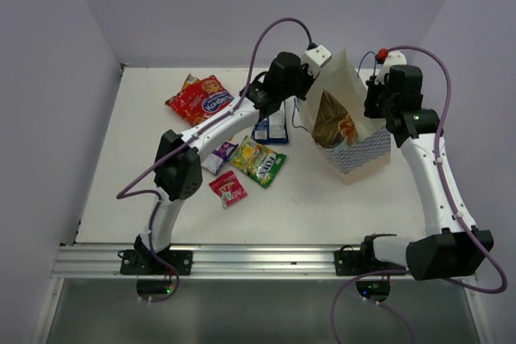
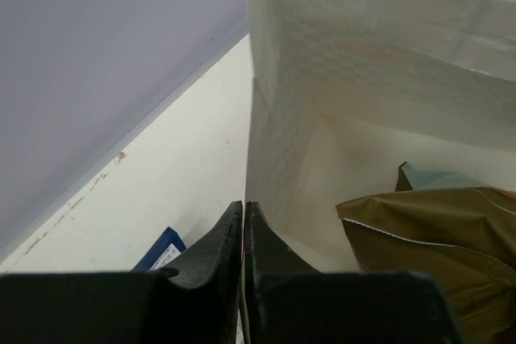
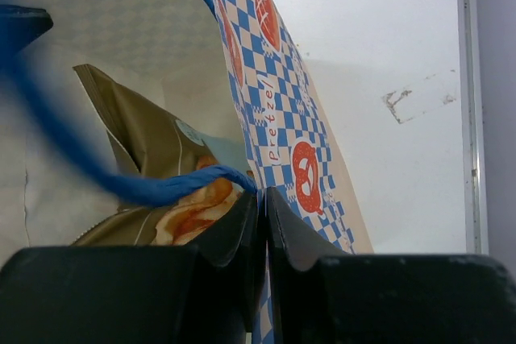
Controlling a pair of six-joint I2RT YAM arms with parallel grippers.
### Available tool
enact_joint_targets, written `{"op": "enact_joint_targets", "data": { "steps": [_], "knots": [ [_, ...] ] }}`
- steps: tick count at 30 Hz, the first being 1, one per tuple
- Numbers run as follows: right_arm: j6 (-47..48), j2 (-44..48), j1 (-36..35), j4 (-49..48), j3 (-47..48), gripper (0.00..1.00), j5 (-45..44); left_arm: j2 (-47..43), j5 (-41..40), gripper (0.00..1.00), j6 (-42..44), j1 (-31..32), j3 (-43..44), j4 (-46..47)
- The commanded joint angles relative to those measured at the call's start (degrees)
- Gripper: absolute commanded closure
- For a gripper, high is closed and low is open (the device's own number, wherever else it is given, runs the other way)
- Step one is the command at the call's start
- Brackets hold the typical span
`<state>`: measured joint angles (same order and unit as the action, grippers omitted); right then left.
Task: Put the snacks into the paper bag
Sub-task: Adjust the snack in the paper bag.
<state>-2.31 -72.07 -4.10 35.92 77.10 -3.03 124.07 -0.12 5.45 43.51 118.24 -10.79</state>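
The paper bag (image 1: 360,149) stands open at the right of the table, with a brown and light-blue chip bag (image 1: 332,118) inside. My left gripper (image 1: 309,86) is shut on the bag's left wall; the left wrist view shows the fingers (image 2: 243,205) pinching the wall's edge (image 2: 322,78), with the chip bag (image 2: 427,231) beyond. My right gripper (image 1: 372,109) is shut on the right wall (image 3: 274,118) by the blue cord handle (image 3: 121,187). On the table lie a red packet (image 1: 200,99), dark blue (image 1: 271,126), purple (image 1: 220,155), yellow-green (image 1: 258,160) and small pink-red (image 1: 228,188) packets.
The white table (image 1: 137,183) is walled in by lilac panels at the back and sides. A metal rail (image 1: 258,262) with both arm bases runs along the near edge. My left arm stretches diagonally over the loose packets.
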Motion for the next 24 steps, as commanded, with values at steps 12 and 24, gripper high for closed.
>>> {"op": "enact_joint_targets", "data": {
  "steps": [12,24],
  "knots": [
    [-4.4,5.8,-2.0,4.2,6.7,0.36,-0.6,-13.3,-5.2,1.00,0.5,2.5,-9.3,5.2],
    [-7.0,11.1,-4.2,7.2,11.2,0.21,-13.4,-17.4,-9.2,1.00,-4.8,4.0,-13.1,1.8]
  ]
}}
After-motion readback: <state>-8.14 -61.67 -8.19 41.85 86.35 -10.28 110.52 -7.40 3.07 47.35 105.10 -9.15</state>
